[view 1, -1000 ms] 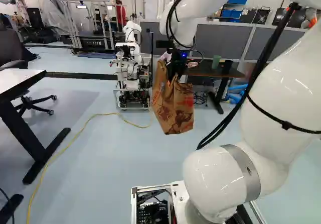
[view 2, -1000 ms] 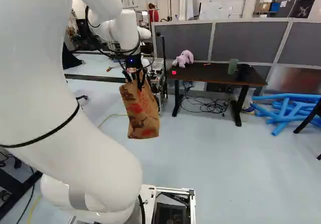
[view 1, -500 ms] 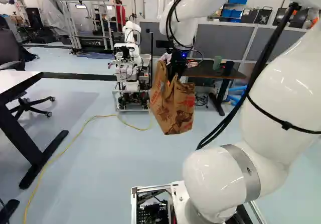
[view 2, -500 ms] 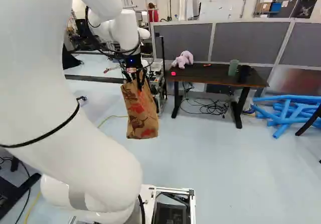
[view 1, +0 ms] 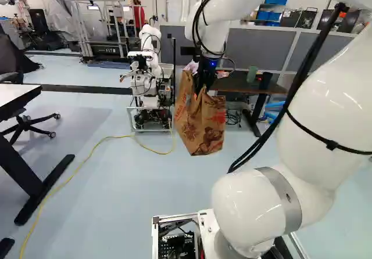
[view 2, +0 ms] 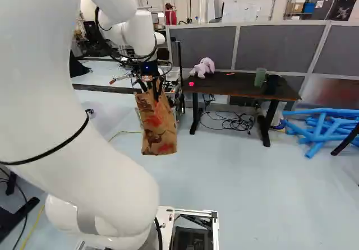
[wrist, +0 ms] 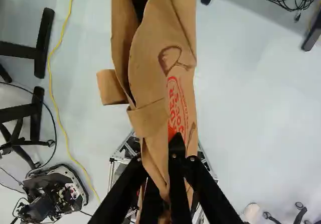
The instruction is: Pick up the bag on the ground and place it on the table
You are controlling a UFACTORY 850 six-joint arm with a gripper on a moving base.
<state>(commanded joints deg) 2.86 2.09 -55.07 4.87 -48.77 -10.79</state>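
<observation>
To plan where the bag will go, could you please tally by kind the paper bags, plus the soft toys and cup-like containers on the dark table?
Paper bag: 1
Soft toy: 1
Cup-like containers, a green one and a black one: 2
Total: 4

Claw [view 2: 151, 89] downward, seemingly clamped.

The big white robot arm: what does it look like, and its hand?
The arm is glossy white and rounded, with a grey band low down. Black cables run along it, and a thin black cord loops around. A blue light glows above its black hand.
</observation>
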